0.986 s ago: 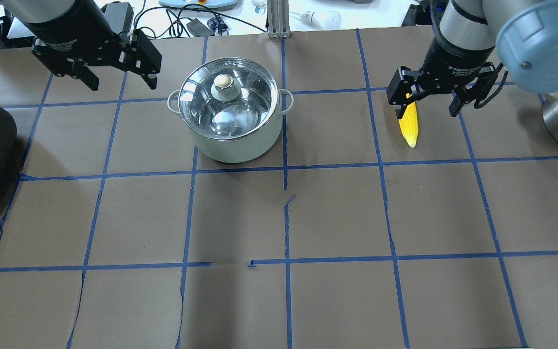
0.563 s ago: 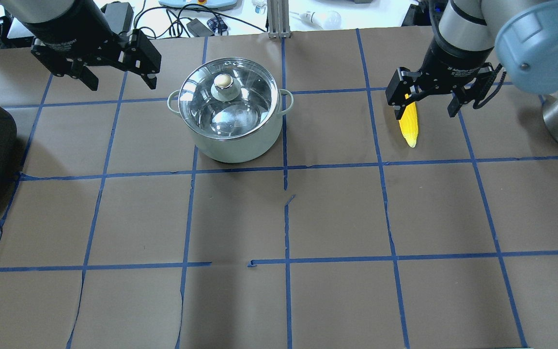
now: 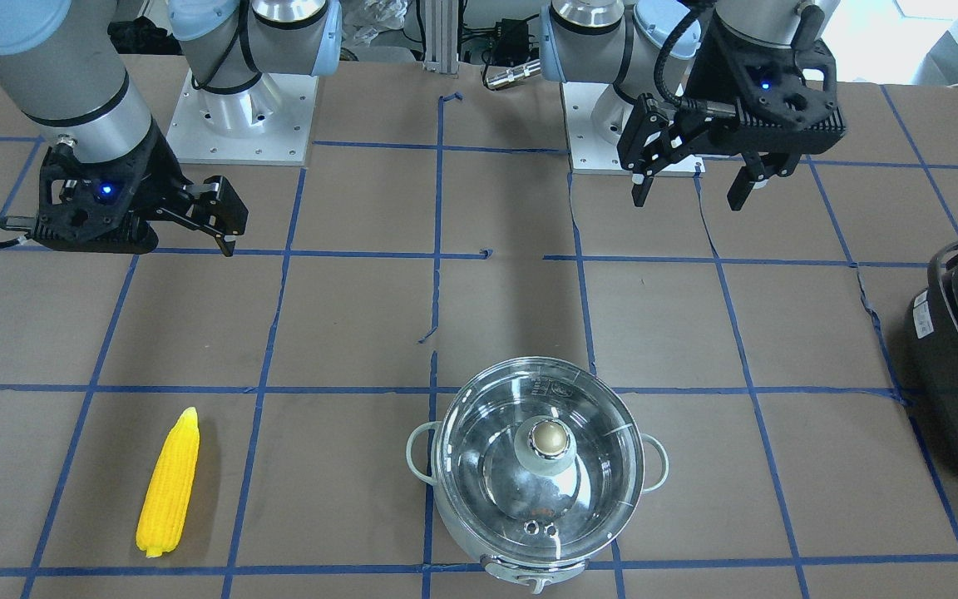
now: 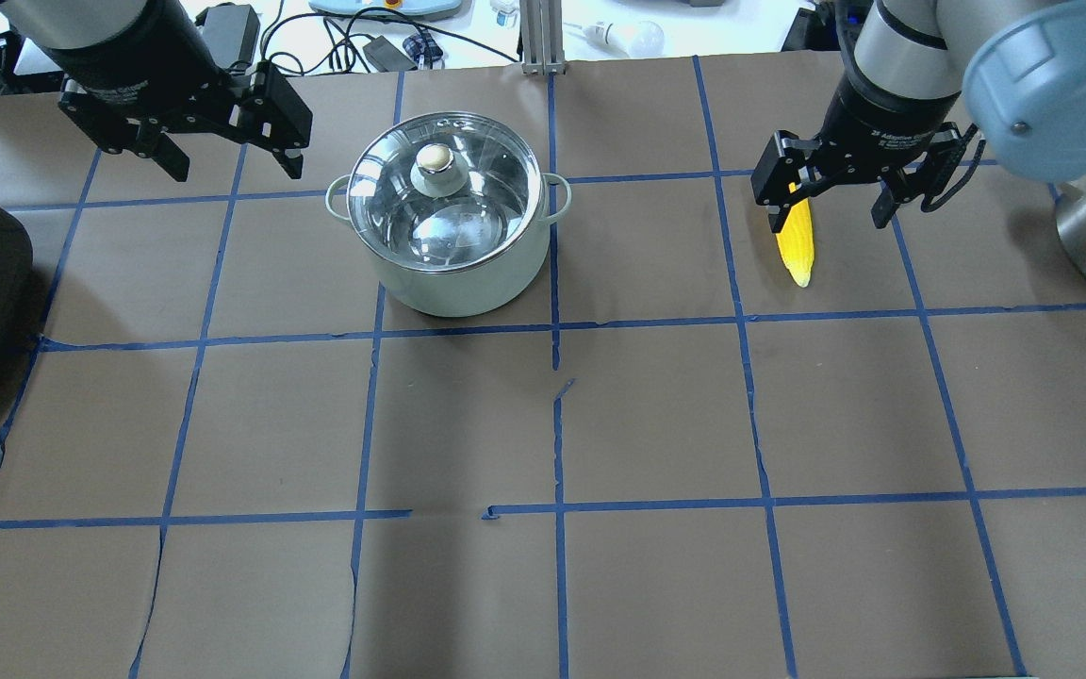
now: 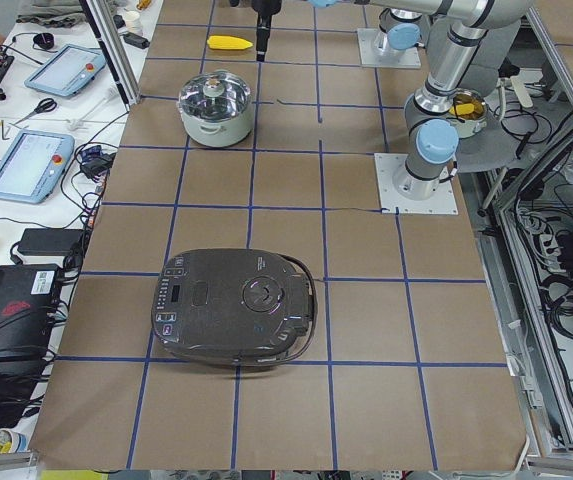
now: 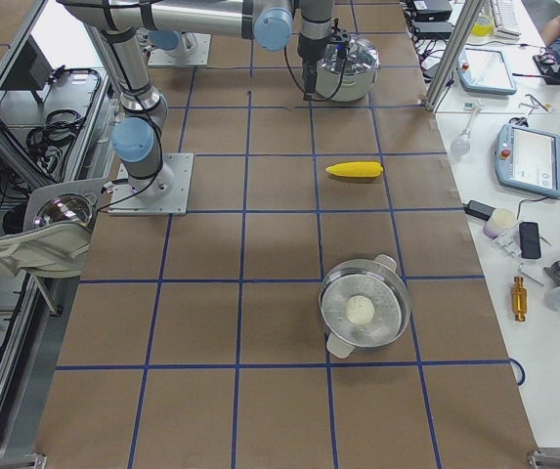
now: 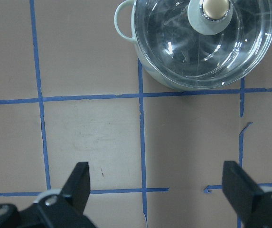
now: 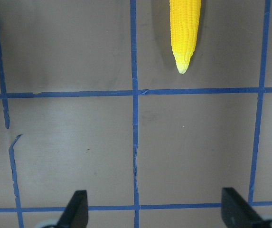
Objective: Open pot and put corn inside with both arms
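Overhead exterior: both pincers have barely crept, and nothing has been grasped yet.

Over the last second the left pincer [image 4: 237, 168] has drifted a touch toward the near edge, and the right pincer has barely moved. Both stay spread wide and empty. The pot [image 4: 452, 217] has not moved and sits on the surface [image 4: 656, 415] with its lid [image 4: 430, 203] on. The corn [image 4: 799, 247] lies flat, well to the pot's right. The front view shows both pincers raised and short of their targets: the left short of the knob [image 4: 435, 160], the right short of the corn. I judge the task is still at the approach stage, with the lid lift and corn pick-up both ahead.
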`<state>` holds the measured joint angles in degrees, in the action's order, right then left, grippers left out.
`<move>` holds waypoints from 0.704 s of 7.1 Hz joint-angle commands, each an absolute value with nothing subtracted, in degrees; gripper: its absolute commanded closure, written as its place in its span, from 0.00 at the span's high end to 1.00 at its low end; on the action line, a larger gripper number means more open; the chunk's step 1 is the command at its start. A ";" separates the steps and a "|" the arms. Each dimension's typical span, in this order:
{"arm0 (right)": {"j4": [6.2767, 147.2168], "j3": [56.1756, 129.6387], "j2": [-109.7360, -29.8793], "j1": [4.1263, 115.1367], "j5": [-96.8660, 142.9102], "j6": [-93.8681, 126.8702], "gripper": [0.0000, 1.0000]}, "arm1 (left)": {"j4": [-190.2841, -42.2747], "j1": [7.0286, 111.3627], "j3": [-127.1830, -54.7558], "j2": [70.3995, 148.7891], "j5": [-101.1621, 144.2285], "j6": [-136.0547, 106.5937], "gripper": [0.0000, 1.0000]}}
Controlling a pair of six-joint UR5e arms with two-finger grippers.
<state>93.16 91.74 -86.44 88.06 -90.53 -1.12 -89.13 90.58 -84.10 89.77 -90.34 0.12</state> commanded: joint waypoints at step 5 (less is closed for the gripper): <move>117.09 91.85 -70.17 82.00 -90.18 -1.14 1.00 | -70.38 95.26 -83.06 105.77 -86.13 -7.97 0.98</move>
